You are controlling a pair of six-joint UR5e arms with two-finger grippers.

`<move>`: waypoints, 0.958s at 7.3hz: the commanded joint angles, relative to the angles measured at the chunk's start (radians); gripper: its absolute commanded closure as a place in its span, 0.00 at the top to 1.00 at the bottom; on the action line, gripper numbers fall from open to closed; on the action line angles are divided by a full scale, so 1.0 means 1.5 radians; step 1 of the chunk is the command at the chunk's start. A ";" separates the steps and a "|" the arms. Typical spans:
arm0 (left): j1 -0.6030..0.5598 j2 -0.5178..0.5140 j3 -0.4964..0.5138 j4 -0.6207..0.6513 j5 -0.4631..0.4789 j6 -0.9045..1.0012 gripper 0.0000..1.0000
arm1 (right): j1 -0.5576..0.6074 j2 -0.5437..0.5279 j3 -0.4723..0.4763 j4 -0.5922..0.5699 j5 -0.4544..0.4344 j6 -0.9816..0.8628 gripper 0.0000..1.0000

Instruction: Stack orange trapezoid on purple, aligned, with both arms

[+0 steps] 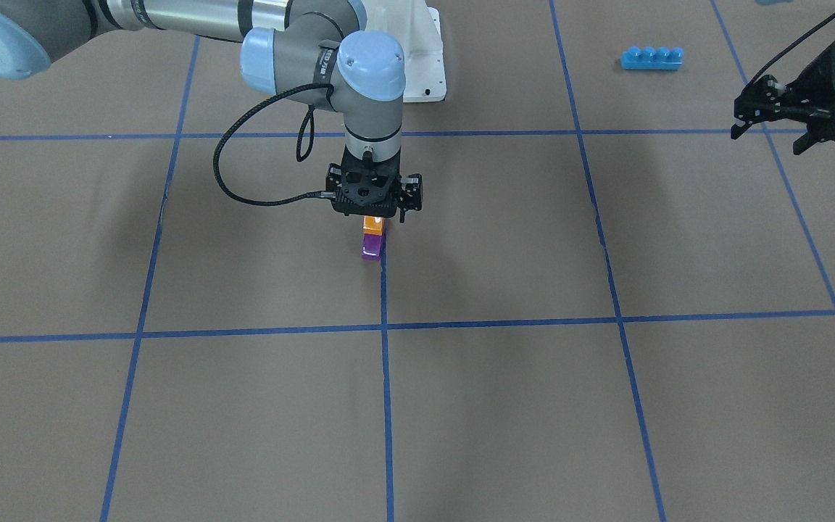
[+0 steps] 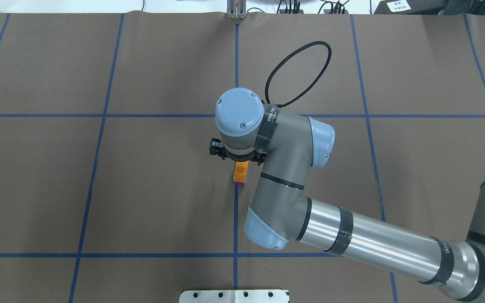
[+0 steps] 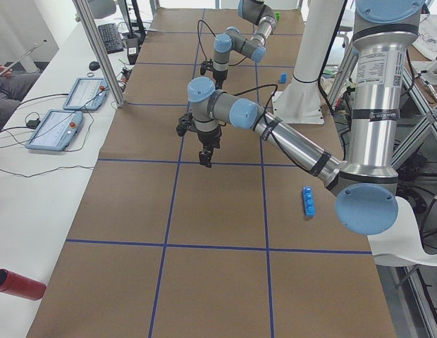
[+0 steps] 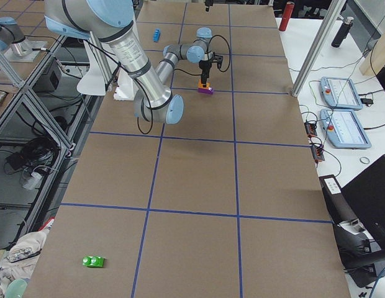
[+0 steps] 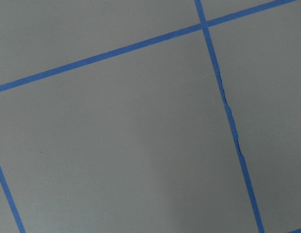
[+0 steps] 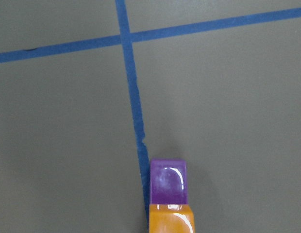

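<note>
The orange trapezoid [image 1: 373,224] sits stacked on the purple brick [image 1: 372,246] near the table's middle, beside a blue tape line. The stack also shows in the overhead view, orange [image 2: 241,170] over a purple edge [image 2: 238,182], and in the right wrist view, orange [image 6: 172,219] and purple [image 6: 168,181]. My right gripper [image 1: 374,216] points straight down just over the orange trapezoid, jaws open, one fingertip [image 1: 404,214] clear of the brick's side. My left gripper [image 1: 769,138] hovers open and empty far off to the side; its wrist view shows only bare table.
A long blue four-stud brick [image 1: 651,58] lies near the white pedestal base [image 1: 425,65]. A green brick [image 4: 93,262] lies far away at the table's right end. The brown table has blue tape grid lines [image 1: 385,377].
</note>
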 commanded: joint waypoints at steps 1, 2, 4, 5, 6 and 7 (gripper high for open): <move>-0.024 0.005 0.013 0.000 0.008 0.031 1.00 | 0.075 -0.012 0.037 -0.008 0.081 -0.037 0.99; -0.071 0.005 0.053 0.000 0.007 0.112 1.00 | 0.104 -0.032 0.061 -0.041 0.105 -0.091 1.00; -0.166 0.008 0.132 0.001 -0.001 0.237 1.00 | 0.172 -0.155 0.175 -0.082 0.128 -0.233 1.00; -0.197 0.028 0.138 0.000 -0.003 0.260 1.00 | 0.227 -0.213 0.201 -0.082 0.171 -0.319 1.00; -0.206 0.049 0.135 -0.008 -0.001 0.266 1.00 | 0.286 -0.281 0.221 -0.081 0.191 -0.414 1.00; -0.222 0.050 0.152 -0.031 -0.001 0.264 1.00 | 0.355 -0.345 0.227 -0.079 0.211 -0.550 1.00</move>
